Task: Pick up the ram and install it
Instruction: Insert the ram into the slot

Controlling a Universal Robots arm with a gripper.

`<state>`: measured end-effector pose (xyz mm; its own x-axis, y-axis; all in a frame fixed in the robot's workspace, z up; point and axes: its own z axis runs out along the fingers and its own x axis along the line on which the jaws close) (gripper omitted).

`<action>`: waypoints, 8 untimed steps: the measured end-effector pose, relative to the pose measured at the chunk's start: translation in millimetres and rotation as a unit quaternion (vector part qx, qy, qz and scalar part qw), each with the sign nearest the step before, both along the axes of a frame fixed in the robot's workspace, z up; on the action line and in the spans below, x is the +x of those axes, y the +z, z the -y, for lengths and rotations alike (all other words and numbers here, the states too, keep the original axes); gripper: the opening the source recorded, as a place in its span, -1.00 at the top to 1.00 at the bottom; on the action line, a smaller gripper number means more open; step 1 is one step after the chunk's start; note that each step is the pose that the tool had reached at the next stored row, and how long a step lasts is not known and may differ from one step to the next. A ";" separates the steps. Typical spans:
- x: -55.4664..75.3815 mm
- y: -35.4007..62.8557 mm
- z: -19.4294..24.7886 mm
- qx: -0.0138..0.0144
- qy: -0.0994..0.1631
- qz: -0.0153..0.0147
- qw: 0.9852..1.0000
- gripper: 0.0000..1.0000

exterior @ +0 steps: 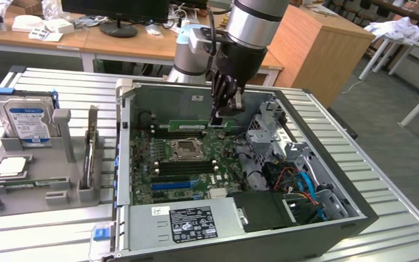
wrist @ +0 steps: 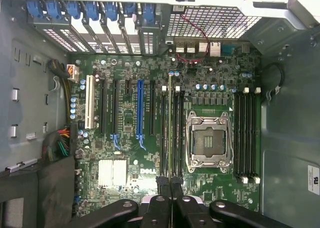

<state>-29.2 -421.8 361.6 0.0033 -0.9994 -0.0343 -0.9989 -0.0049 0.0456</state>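
Observation:
The ram point(exterior: 195, 125) is a thin green stick standing on edge inside the open computer case, over the memory slots just beyond the processor socket point(exterior: 183, 147). My gripper point(exterior: 218, 121) reaches down from above and is shut on the end of the stick nearer the exterior view's right. In the wrist view the ram point(wrist: 170, 123) shows edge-on as a thin line running along the memory slots point(wrist: 176, 133) beside the socket point(wrist: 206, 140), with my gripper point(wrist: 170, 184) pinched on it. I cannot tell whether the stick is seated in a slot or held just above it.
A grey holder tray point(exterior: 20, 188) at the exterior view's left carries a blue-labelled hard drive point(exterior: 26, 117) and a square silver processor chip point(exterior: 11, 166). Inside the case are a power supply point(exterior: 187, 221), a metal drive cage point(exterior: 268, 128) close to my gripper, and loose cables point(exterior: 300, 183).

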 end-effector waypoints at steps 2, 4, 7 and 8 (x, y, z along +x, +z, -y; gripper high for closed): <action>0.0 -0.7 0.1 0.000 0.000 0.000 1.000 0.76; -0.1 -1.7 0.1 0.001 0.000 0.000 1.000 0.76; -0.1 -4.1 0.1 0.001 0.000 0.000 1.000 0.76; -0.1 -5.0 0.1 0.001 0.000 0.000 1.000 0.76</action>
